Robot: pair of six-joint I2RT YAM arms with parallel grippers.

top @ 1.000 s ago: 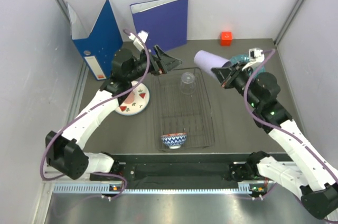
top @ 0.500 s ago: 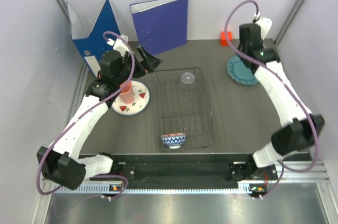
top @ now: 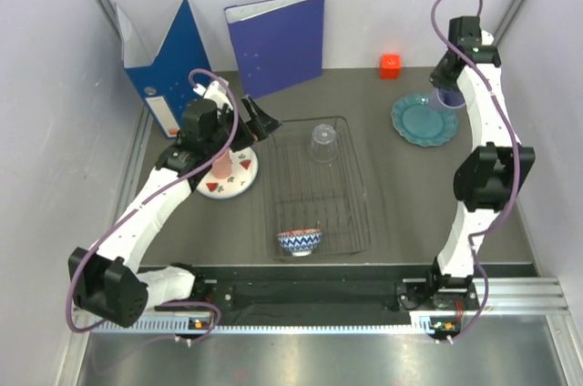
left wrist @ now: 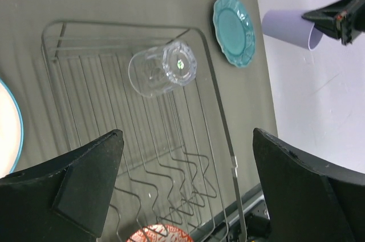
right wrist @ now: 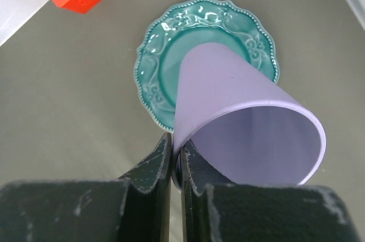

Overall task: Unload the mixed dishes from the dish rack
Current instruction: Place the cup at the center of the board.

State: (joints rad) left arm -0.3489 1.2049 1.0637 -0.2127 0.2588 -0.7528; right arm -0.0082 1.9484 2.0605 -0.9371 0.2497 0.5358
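Note:
The dish rack lies mid-table, holding an upside-down clear glass tumbler at its far end and a blue-white patterned bowl at its near end. My left gripper hangs open and empty over the rack's far left corner. Just left of it a pink cup stands on the white plate. My right gripper is shut on the rim of the lavender cup, which hangs tilted above the teal plate at the far right.
Two blue binders stand against the back wall. A small red cube sits at the far right near the teal plate. White walls close in both sides.
My right arm has swung down and back from beside the rack to above the teal plate, carrying the lavender cup. The left arm drew back a little.

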